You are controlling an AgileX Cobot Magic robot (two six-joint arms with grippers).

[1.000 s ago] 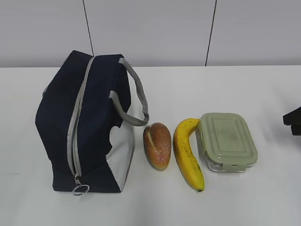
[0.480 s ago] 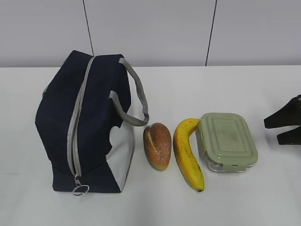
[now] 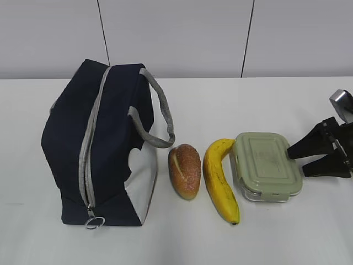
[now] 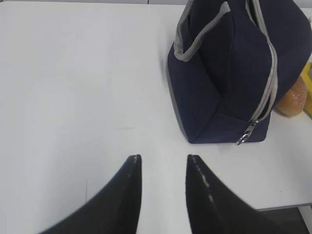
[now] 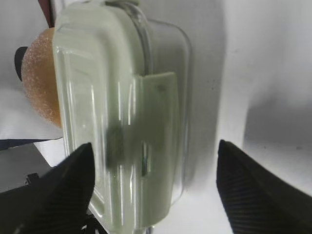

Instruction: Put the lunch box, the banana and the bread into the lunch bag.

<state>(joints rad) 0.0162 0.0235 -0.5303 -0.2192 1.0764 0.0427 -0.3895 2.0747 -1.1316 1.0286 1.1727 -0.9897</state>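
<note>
Sitting nearest on the white surface are the ring pull of the lunch bag and the dark tip of the banana. A bit further back lie the bread and the lunch box, all in a row to the right of the bag. The bag stands upright with its zipper looking shut, so nothing is inside it yet.

The right gripper has its fingers wide and holds nothing. It sits just beside the right end of the box. The left gripper has its fingers partly apart and empty, near the bag.

The box looks hard and smooth, so I think it could slip. Taking it across its short sides seems best. The bread looks soft and the banana could bruise, so both want a gentle squeeze at the middle.

I cannot see what is in the box. Most of the right arm is cut off by the edge
</note>
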